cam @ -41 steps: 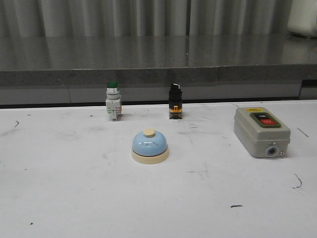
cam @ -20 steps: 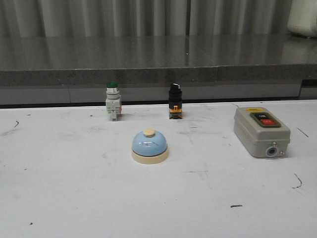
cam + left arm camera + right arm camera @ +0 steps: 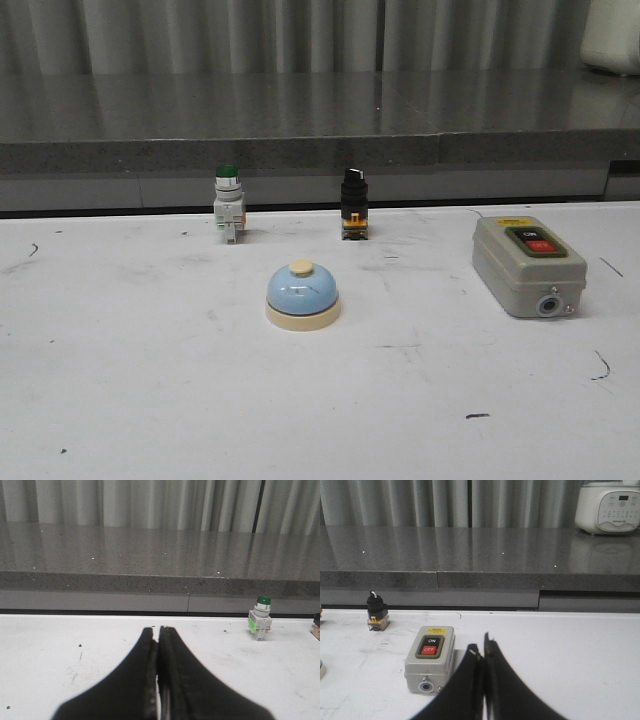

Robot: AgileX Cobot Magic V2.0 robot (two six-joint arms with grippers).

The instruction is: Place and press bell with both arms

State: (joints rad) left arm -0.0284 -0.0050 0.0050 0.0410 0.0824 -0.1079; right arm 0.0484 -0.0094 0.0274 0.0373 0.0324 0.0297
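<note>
The bell (image 3: 302,296), with a pale blue dome, cream base and cream knob, stands upright near the middle of the white table in the front view. No arm shows in the front view. My left gripper (image 3: 157,630) is shut and empty, well above the table's left part; the bell does not show in its view. My right gripper (image 3: 482,649) is shut and empty, just right of the grey switch box (image 3: 430,657). A sliver of the bell's cream base (image 3: 321,670) shows at the right wrist view's edge.
A green-capped pushbutton (image 3: 228,203) and a black selector switch (image 3: 353,203) stand at the table's back edge. The grey box with ON and OFF buttons (image 3: 526,265) sits at the right. A dark stone ledge (image 3: 320,120) runs behind, with a white appliance (image 3: 609,507) on it.
</note>
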